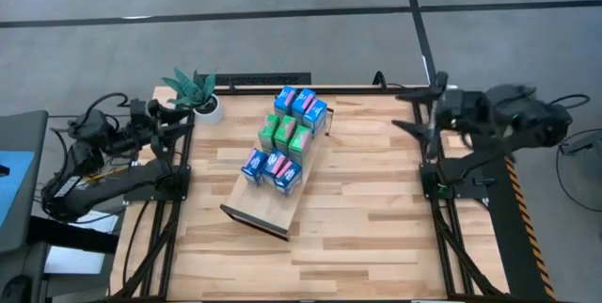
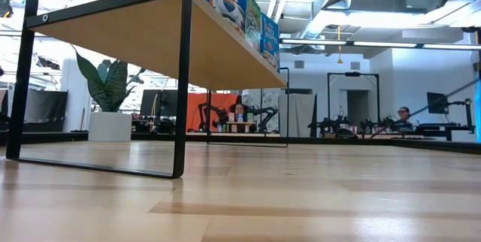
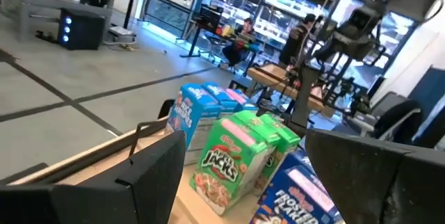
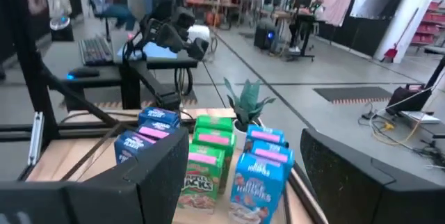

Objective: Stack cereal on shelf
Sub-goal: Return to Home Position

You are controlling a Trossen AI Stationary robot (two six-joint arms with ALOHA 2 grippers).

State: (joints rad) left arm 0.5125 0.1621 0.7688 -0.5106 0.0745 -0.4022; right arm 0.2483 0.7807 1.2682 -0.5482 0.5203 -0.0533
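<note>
**At worktop centre, stocked**

From above: cereal in rows on slanted shelf; left gripper at left edge, right gripper at right edge.
Low view: cereal atop shelf.
Left wrist: fingers spread.
Right wrist: fingers spread.

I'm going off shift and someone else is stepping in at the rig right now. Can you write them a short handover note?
Left gripper: open, empty, at the left edge of the table, beside the plant.
Right gripper: open, empty, at the table's right edge.
Shelf: mid-table, lying at an angle. Three groups stand on it: blue boxes at the far end, green boxes in the middle, more blue boxes toward the front. The front end is bare.
Done: the overhead view shows no box loose on the table.
Left: probably only parking both arms.
</note>
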